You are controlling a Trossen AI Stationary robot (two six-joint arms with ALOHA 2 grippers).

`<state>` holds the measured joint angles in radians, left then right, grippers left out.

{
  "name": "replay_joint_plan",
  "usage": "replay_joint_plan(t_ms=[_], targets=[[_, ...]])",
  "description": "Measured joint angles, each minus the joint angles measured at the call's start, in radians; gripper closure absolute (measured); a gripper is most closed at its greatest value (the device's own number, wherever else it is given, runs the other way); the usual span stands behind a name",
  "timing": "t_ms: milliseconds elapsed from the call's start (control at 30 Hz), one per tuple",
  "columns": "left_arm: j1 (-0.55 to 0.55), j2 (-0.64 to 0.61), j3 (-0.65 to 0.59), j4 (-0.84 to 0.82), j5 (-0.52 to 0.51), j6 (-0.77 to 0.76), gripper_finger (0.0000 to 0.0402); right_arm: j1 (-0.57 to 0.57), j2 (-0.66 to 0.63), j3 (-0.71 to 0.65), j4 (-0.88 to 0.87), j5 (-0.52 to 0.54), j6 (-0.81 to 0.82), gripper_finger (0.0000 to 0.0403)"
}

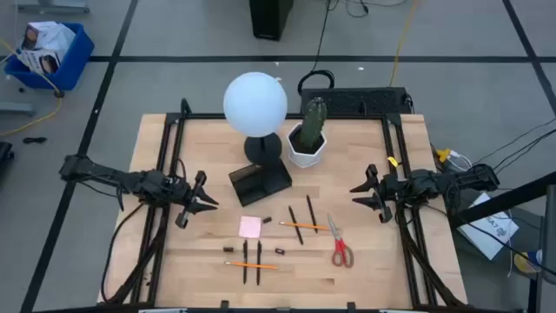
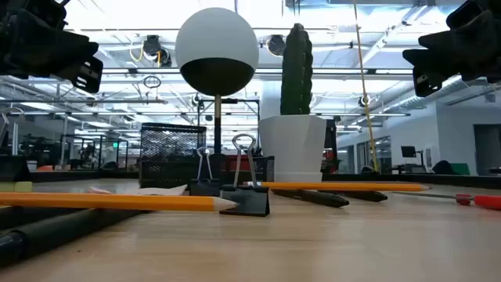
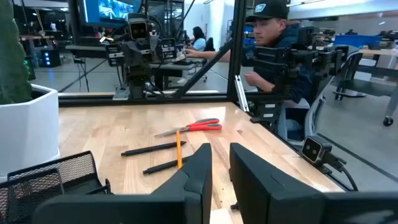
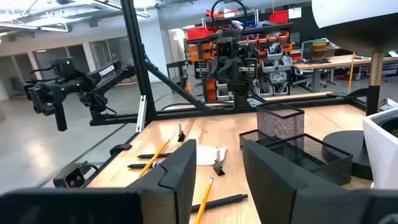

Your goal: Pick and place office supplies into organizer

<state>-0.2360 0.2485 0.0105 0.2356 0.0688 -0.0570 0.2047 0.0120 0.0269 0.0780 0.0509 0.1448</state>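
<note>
Both arms hover over the table and touch nothing. My left gripper (image 1: 207, 201) (image 3: 221, 163) is open near the left edge; my right gripper (image 1: 359, 189) (image 4: 219, 163) is open near the right edge. Between them lie the supplies: a pink sticky-note pad (image 1: 251, 227), red-handled scissors (image 1: 340, 249) (image 3: 198, 127), orange pencils (image 1: 305, 226) (image 1: 252, 264), black pens (image 1: 295, 224) (image 1: 245, 253) and small dark binder clips (image 1: 281, 251) (image 2: 244, 194). The black mesh organizer (image 1: 260, 182) (image 4: 297, 151) stands on the table in front of the lamp base.
A lamp with a white globe (image 1: 254, 103) and round black base (image 1: 262, 149) stands behind the organizer. A cactus in a white hexagonal pot (image 1: 307, 144) is to its right. A person (image 3: 273, 37) sits beyond the right edge. Bare wood lies near both grippers.
</note>
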Motion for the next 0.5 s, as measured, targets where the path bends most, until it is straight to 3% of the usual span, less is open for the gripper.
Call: replay_joint_plan(t_ms=[500], targets=[[0.000, 0.000, 0.000, 0.000, 0.000, 0.000, 0.0339, 0.000, 0.000, 0.000, 0.000, 0.000, 0.000, 0.0275]])
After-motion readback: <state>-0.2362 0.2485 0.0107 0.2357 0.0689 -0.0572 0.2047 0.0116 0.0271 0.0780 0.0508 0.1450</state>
